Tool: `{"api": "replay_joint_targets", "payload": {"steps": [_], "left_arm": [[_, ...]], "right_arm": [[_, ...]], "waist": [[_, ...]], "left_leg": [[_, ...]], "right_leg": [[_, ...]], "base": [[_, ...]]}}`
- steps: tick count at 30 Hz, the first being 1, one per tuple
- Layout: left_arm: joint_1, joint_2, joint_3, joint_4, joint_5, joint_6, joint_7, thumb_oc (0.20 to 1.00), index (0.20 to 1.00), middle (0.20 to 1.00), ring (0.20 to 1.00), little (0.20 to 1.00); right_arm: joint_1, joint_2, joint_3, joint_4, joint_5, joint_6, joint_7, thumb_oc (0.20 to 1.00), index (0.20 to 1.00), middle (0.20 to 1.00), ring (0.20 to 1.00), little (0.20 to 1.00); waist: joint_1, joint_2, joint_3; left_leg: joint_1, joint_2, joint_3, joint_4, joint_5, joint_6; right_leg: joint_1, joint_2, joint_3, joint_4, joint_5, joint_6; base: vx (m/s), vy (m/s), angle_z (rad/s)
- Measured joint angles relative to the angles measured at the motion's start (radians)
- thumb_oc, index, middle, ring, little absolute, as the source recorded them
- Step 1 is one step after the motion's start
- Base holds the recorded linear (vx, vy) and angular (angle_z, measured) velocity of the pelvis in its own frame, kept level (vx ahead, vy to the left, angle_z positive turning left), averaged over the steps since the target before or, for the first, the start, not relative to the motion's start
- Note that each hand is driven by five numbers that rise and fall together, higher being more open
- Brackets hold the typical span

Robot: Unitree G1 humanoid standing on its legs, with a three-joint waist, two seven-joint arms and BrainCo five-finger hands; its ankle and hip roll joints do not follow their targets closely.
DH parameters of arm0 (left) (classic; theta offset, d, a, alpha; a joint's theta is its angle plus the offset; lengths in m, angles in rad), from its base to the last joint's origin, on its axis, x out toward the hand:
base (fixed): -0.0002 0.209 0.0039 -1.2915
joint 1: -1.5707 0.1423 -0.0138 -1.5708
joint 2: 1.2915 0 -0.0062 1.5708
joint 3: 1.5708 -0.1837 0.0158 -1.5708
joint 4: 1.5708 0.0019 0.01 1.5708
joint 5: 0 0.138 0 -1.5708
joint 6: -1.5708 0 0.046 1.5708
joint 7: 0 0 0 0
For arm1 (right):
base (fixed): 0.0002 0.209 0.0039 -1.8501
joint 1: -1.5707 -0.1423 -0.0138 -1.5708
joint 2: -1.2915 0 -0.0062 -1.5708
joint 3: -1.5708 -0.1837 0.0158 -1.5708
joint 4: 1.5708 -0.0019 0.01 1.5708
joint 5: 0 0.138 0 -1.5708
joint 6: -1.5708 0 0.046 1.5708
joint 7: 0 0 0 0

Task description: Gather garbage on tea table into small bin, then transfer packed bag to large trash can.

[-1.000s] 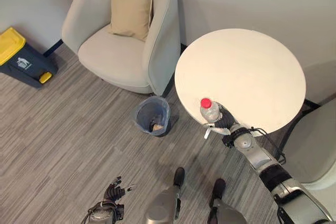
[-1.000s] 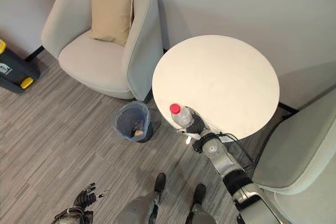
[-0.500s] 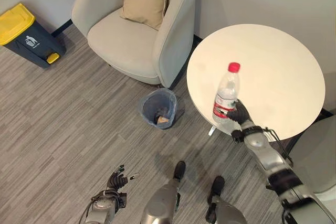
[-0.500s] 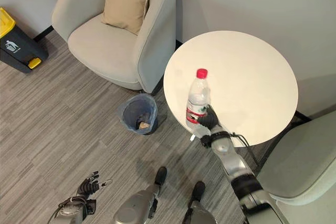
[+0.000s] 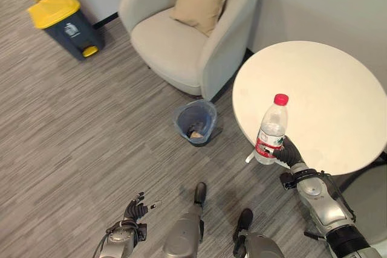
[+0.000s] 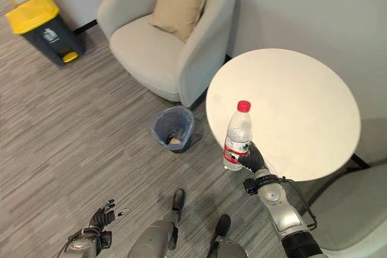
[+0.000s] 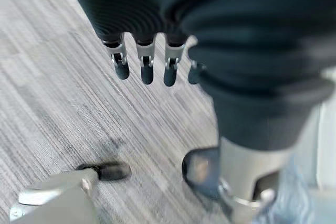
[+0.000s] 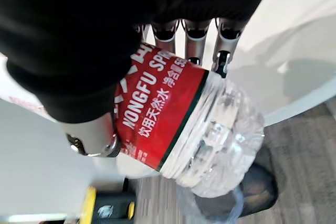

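The right hand (image 5: 289, 154) grips a plastic bottle (image 5: 269, 129) upright, clear of the table (image 5: 338, 101), apparently for carrying to the small bin (image 5: 196, 121) lying to its left; the left hand (image 5: 134, 211) hangs relaxed, holding nothing.

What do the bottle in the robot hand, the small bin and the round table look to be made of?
Bottle: clear thin plastic, ribbed and see-through, with a glossy red label and red cap; the right robot hand is curled round it.
Small bin: a translucent bluish film bag lines it; the bin's own material is hidden.
Round table: smooth matte cream top, perhaps laminate or painted wood.
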Motion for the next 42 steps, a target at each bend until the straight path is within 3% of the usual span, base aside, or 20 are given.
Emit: {"api": "replay_joint_targets", "payload": {"steps": [1, 3, 5, 7, 9, 11, 13, 16, 19, 22, 23, 24, 25, 26, 28, 32, 37, 38, 41, 42], "left_arm": [[0.008, -0.01, 0.0, 0.002, 0.002, 0.0, 0.0, 1.0, 1.0, 1.0, 1.0, 1.0], [0.029, -0.031, -0.001, 0.016, 0.038, 0.0, 0.0, 1.0, 1.0, 1.0, 1.0, 1.0], [0.018, -0.023, 0.001, 0.029, 0.044, -0.002, 0.001, 1.0, 1.0, 1.0, 1.0, 1.0], [0.017, 0.003, 0.004, 0.031, 0.063, 0.001, 0.001, 1.0, 1.0, 1.0, 1.0, 1.0], [0.015, 0.023, 0.004, 0.029, 0.076, 0.001, 0.001, 1.0, 1.0, 1.0, 1.0, 1.0], [0.006, 0.045, 0.01, 0.042, 0.076, 0.004, 0.004, 1.0, 1.0, 1.0, 1.0, 1.0], [0.009, 0.06, 0.012, 0.038, 0.076, 0.006, 0.009, 1.0, 1.0, 1.0, 1.0, 1.0], [0.026, 0.075, 0.012, 0.032, 0.076, 0.006, 0.01, 1.0, 1.0, 1.0, 1.0, 1.0], [0.007, 0.042, 0.022, 0.05, 0.076, 0.01, 0.009, 1.0, 1.0, 1.0, 1.0, 1.0], [0.0, 0.038, 0.023, 0.076, 0.076, 0.008, 0.01, 1.0, 1.0, 1.0, 1.0, 1.0], [0.01, 0.036, 0.032, 0.069, 0.076, 0.009, 0.009, 1.0, 1.0, 1.0, 1.0, 1.0], [0.021, 0.024, 0.039, 0.06, 0.076, 0.009, 0.009, 1.0, 1.0, 1.0, 1.0, 1.0], [0.029, 0.015, 0.041, 0.05, 0.076, 0.008, 0.009, 1.0, 1.0, 1.0, 1.0, 1.0], [0.054, 0.009, 0.042, 0.036, 0.076, 0.006, 0.008, 1.0, 1.0, 1.0, 1.0, 1.0], [0.046, 0.004, 0.042, 0.038, 0.076, 0.008, 0.007, 1.0, 1.0, 1.0, 1.0, 1.0], [0.044, -0.005, 0.039, 0.027, 0.076, 0.009, 0.001, 1.0, 1.0, 1.0, 1.0, 1.0], [-0.009, -0.002, 0.018, -0.003, 0.076, 0.0, 0.001, 1.0, 1.0, 1.0, 1.0, 1.0], [-0.026, 0.002, 0.002, 0.024, 0.076, -0.002, 0.002, 1.0, 1.0, 1.0, 1.0, 1.0], [-0.023, 0.002, 0.003, 0.074, 0.076, -0.001, 0.004, 1.0, 1.0, 1.0, 1.0, 1.0], [-0.029, 0.008, 0.004, 0.076, 0.076, -0.001, 0.005, 1.0, 1.0, 1.0, 1.0, 1.0]], "right_arm": [[0.007, -0.004, -0.008, -0.01, 0.0, 0.0, -0.007, 0.2, 0.2, 0.2, 0.2, 0.2], [0.024, -0.016, -0.015, -0.015, -0.001, -0.001, -0.012, 0.2, 0.2, 0.2, 0.2, 0.2], [0.043, 0.014, -0.03, -0.01, -0.002, 0.0, -0.02, 0.2, 0.2, 0.2, 0.2, 0.2], [0.044, 0.066, -0.023, -0.007, -0.002, 0.006, -0.019, 0.2, 0.2, 0.2, 0.2, 0.2], [0.027, 0.088, 0.022, -0.008, -0.002, 0.006, -0.012, 0.2, 0.2, 0.2, 0.2, 0.2], [-0.002, 0.099, 0.058, -0.004, -0.004, 0.006, -0.002, 0.2, 0.2, 0.2, 0.2, 0.2], [0.003, 0.102, 0.079, -0.008, -0.013, 0.007, 0.01, 0.2, 0.2, 0.2, 0.2, 0.2], [-0.011, 0.098, 0.091, -0.043, -0.019, 0.006, 0.014, 0.2, 0.2, 0.2, 0.2, 0.2], [-0.019, 0.088, 0.082, -0.046, -0.019, 0.006, 0.012, 0.2, 0.2, 0.2, 0.2, 0.2], [-0.018, 0.092, 0.086, -0.044, -0.019, 0.009, 0.014, 0.2, 0.2, 0.2, 0.2, 0.2], [-0.013, 0.092, 0.086, -0.045, -0.018, 0.008, 0.018, 0.2, 0.2, 0.2, 0.2, 0.2], [0.026, 0.077, 0.085, -0.045, -0.019, 0.007, 0.028, 0.2, 0.2, 0.2, 0.2, 0.2], [0.034, 0.061, 0.086, -0.043, -0.019, 0.008, 0.035, 0.2, 0.2, 0.2, 0.2, 0.2], [0.03, 0.037, 0.085, -0.043, -0.019, 0.008, 0.048, 0.2, 0.2, 0.2, 0.2, 0.2], [0.026, 0.004, 0.078, -0.043, -0.019, 0.007, 0.052, 0.2, 0.2, 0.2, 0.2, 0.2], [-0.007, -0.023, 0.083, -0.045, -0.019, 0.0, 0.056, 0.2, 0.2, 0.2, 0.2, 0.2], [-0.05, -0.042, 0.089, -0.022, -0.02, -0.002, 0.052, 0.2, 0.2, 0.2, 0.2, 0.2], [-0.066, -0.036, 0.092, 0.026, -0.022, 0.001, 0.05, 0.2, 0.2, 0.2, 0.2, 0.2], [-0.054, -0.045, 0.091, 0.023, -0.06, 0.007, 0.043, 0.2, 0.2, 0.2, 0.2, 0.2], [-0.052, -0.043, 0.089, 0.025, -0.061, 0.008, 0.043, 0.2, 0.2, 0.2, 0.2, 0.2]], "waist": [[-0.023, 0.005, -0.004], [-0.035, 0.056, -0.036], [-0.036, 0.033, -0.047], [-0.032, -0.021, -0.046], [-0.032, -0.048, -0.046], [-0.032, -0.054, -0.029], [-0.029, -0.059, -0.029], [-0.029, -0.08, -0.022], [-0.052, -0.067, -0.001], [-0.056, -0.088, 0.01], [-0.056, -0.085, 0.011], [-0.062, -0.072, 0.011], [-0.057, -0.046, 0.016], [-0.056, -0.016, 0.013], [-0.064, -0.021, 0.013], [-0.054, -0.031, 0.012], [-0.056, -0.053, 0.027], [-0.056, -0.04, 0.036], [-0.073, -0.014, 0.036], [-0.078, -0.006, 0.042]], "left_leg": [[0.014, 0.009, 0.049, 0.022, 0.0, 0.0], [0.071, 0.027, 0.023, -0.007, 0.042, 0.027], [0.082, -0.01, 0.018, -0.017, 0.065, 0.042], [0.086, -0.059, 0.019, -0.015, 0.057, 0.063], [0.091, -0.098, 0.023, 0.001, 0.034, 0.099], [0.111, -0.11, 0.025, 0.0, 0.014, 0.133], [0.139, -0.109, 0.025, -0.02, 0.011, 0.137], [0.167, -0.127, 0.026, -0.062, 0.006, 0.135], [0.153, -0.128, -0.029, -0.062, -0.013, 0.15], [0.177, -0.147, -0.061, -0.057, -0.032, 0.131], [0.185, -0.151, -0.089, -0.056, -0.045, 0.115], [0.217, -0.145, -0.14, -0.037, -0.05, 0.073], [0.244, -0.12, -0.154, -0.045, -0.06, 0.056], [0.257, -0.081, -0.177, -0.028, -0.057, 0.037], [0.196, -0.068, -0.207, 0.115, -0.042, -0.005], [0.058, -0.034, -0.191, 0.401, -0.053, -0.04], [-0.037, -0.051, -0.199, 0.13, -0.078, -0.043], [-0.052, -0.029, -0.196, 0.07, -0.034, -0.025], [-0.015, -0.046, -0.171, 0.081, 0.015, -0.001], [0.002, -0.054, -0.171, 0.052, 0.033, 0.047]], "right_leg": [[0.008, -0.011, -0.011, 0.006, -0.015, 0.018], [0.022, 0.0, -0.024, 0.036, -0.029, 0.056], [0.009, -0.041, -0.006, 0.076, -0.044, 0.072], [-0.017, -0.093, 0.033, 0.122, -0.05, 0.083], [-0.102, -0.159, 0.142, 0.285, -0.049, 0.082], [-0.19, -0.176, 0.25, 0.459, -0.057, 0.1], [-0.228, -0.131, 0.296, 0.473, -0.123, 0.114], [-0.277, -0.054, 0.269, 0.303, -0.119, 0.104], [-0.358, 0.014, 0.306, 0.19, -0.053, 0.106], [-0.371, 0.009, 0.283, 0.05, 0.028, 0.083], [-0.351, 0.01, 0.275, 0.038, 0.046, 0.082], [-0.293, 0.013, 0.271, 0.018, 0.154, 0.043], [-0.264, 0.033, 0.265, 0.02, 0.169, 0.021], [-0.222, 0.067, 0.237, 0.007, 0.153, 0.001], [-0.19, 0.069, 0.205, 0.009, 0.115, -0.021], [-0.155, 0.09, 0.193, 0.006, 0.083, -0.092], [-0.152, 0.115, 0.197, -0.014, 0.07, -0.091], [-0.134, 0.151, 0.197, -0.001, 0.058, -0.08], [-0.183, 0.157, 0.237, 0.117, -0.011, -0.072], [-0.207, 0.15, 0.243, 0.166, -0.032, -0.061]], "base": [[0.23, 0.153, 0.59], [0.17, 0.222, 0.34], [0.16, 0.262, 0.18], [0.1, 0.271, 0.06], [0.13, 0.303, 0.04], [0.16, 0.138, -0.01], [0.18, 0.062, 0.06], [0.22, -0.006, -0.02], [0.2, -0.059, 0.27], [0.25, -0.131, 0.49], [0.34, -0.196, 0.88], [0.28, -0.175, 0.95], [0.46, -0.41, 0.9], [0.27, -0.303, 0.5], [0.13, -0.211, 0.54], [0.08, -0.089, 0.03], [0.07, 0.093, -0.1], [0.1, 0.315, -0.46], [0.04, 0.169, -0.44], [0.03, 0.152, -0.14]]}}
